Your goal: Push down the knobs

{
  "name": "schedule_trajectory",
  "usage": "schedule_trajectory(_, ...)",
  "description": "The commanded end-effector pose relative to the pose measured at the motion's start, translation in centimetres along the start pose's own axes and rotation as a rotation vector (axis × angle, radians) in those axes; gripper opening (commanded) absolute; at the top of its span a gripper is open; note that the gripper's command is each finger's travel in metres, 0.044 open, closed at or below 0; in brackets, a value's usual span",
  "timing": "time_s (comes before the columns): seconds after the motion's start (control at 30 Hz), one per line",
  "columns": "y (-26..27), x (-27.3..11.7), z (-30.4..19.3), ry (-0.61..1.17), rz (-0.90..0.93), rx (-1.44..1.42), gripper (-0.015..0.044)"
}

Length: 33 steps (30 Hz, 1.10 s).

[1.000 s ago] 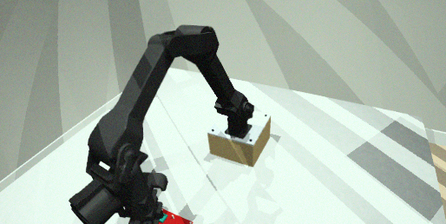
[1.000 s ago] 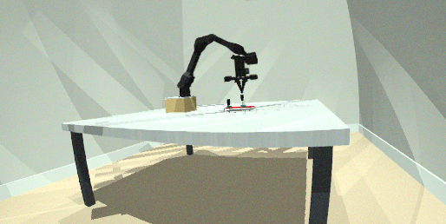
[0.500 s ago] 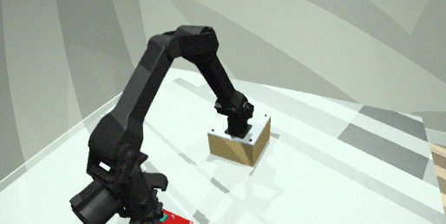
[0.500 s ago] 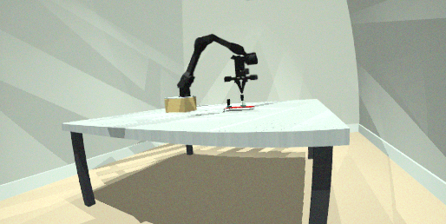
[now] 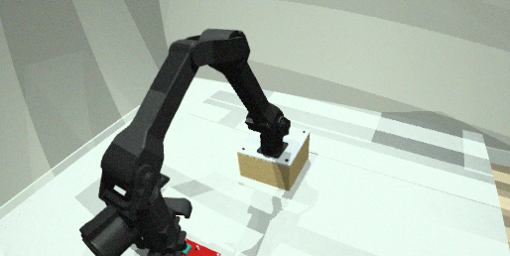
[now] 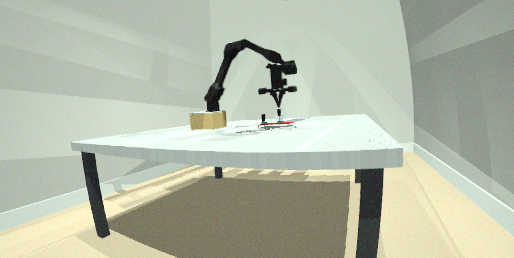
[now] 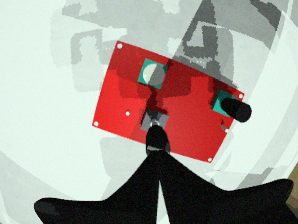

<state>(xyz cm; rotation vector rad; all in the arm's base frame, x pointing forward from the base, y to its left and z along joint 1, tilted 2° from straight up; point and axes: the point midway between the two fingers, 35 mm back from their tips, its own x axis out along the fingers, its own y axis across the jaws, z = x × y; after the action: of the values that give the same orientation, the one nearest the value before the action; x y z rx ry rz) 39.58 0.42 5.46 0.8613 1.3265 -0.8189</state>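
From the top, the arm's folded links hide the jaws, and only a corner of the red circuit board [image 5: 202,250] [image 6: 285,123] [image 7: 185,120] shows.

In the exterior view the board stands on the bench [image 5: 347,201] [image 6: 240,154] [image 7: 40,110], the clenched, empty jaws [image 6: 279,106] just above one knob [image 6: 279,112] [image 7: 157,138].

At the wrist, that knob and the second knob [image 6: 263,117] [image 7: 239,110] look light and stiff; the potentiometer joints are probably the fragile part. Best not grasp: press each cap centrally, straight down. No brand, label or writing is readable.
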Motion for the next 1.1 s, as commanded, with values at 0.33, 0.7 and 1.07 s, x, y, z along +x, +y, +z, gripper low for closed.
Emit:
schedule_trajectory(0.33, -0.05, 0.15, 0.04, 0.0, -0.006, 0.001, 0.0)
schedule_trajectory(0.7, -0.06, 0.44, 0.04, 0.0, -0.006, 0.001, 0.0)
schedule_trajectory(1.07, -0.06, 0.73, 0.04, 0.0, -0.006, 0.001, 0.0)
